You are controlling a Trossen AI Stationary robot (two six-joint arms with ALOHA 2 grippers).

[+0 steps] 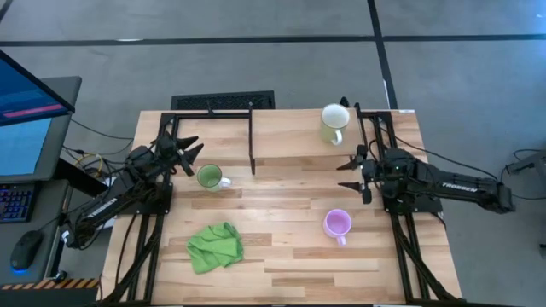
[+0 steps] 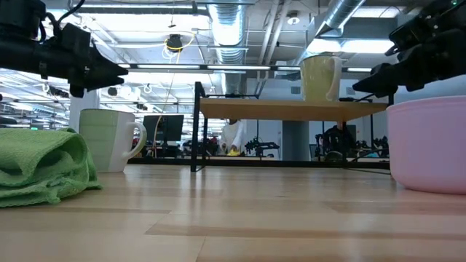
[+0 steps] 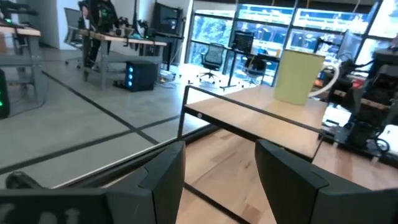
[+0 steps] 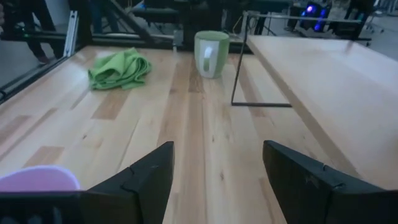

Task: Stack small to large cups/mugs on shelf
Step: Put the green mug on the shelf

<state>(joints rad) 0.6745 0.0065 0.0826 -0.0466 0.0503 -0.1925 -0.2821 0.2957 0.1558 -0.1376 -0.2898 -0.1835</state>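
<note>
The pale cream mug (image 1: 334,124) stands upright on the right end of the low wooden shelf (image 1: 294,136); it also shows in the low view (image 2: 320,78) and the left wrist view (image 3: 298,76). The green mug with a white handle (image 1: 209,176) stands on the table left of the shelf. The lilac mug (image 1: 338,224) stands on the table in front of the shelf. My left gripper (image 1: 189,158) is open and empty, just left of and above the green mug. My right gripper (image 1: 348,175) is open and empty, between the shelf and the lilac mug.
A crumpled green cloth (image 1: 215,247) lies on the table near the front, left of centre. The shelf's thin black legs (image 1: 252,141) stand near the green mug. A desk with a monitor (image 1: 26,128) stands off the table's left side.
</note>
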